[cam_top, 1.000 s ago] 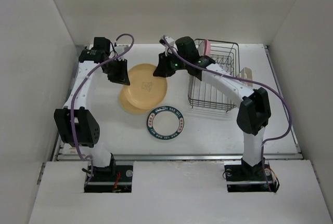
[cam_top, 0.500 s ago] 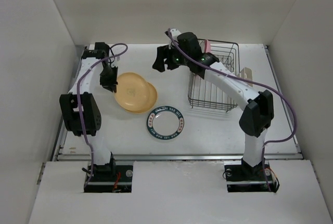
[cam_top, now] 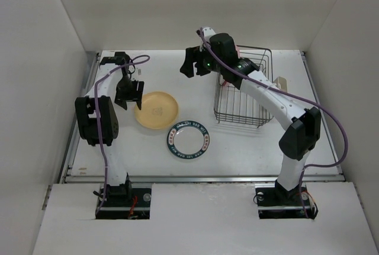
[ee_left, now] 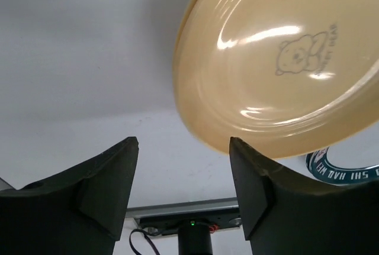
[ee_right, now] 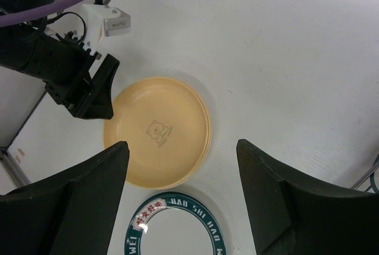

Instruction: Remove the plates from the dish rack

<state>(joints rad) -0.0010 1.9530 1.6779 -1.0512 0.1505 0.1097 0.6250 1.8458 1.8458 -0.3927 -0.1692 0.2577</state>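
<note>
Two yellow plates point(cam_top: 156, 110) lie stacked flat on the table, the top one printed with a small bear point(ee_right: 157, 132). In front of them lies a white plate with a dark lettered rim point(cam_top: 188, 139). My left gripper point(cam_top: 129, 93) stands open at the stack's left edge; its fingers point(ee_left: 112, 178) have only bare table between them, and the yellow rim point(ee_left: 278, 60) sits just beyond. My right gripper point(cam_top: 194, 65) hangs open and empty above the table point(ee_right: 182, 144), to the left of the dish rack point(cam_top: 244, 110). My right arm hides part of the dark wire rack's inside.
A small beige object point(cam_top: 279, 83) lies against the rack's right side. White walls close in the table on the left, back and right. A metal rail point(cam_top: 201, 178) runs along the near edge. The left gripper point(ee_right: 89, 95) shows in the right wrist view.
My right gripper let go of the upper yellow plate and drew back toward the rack. The left gripper slid the plate onto the lower one, then opened. The stack now lies square.
</note>
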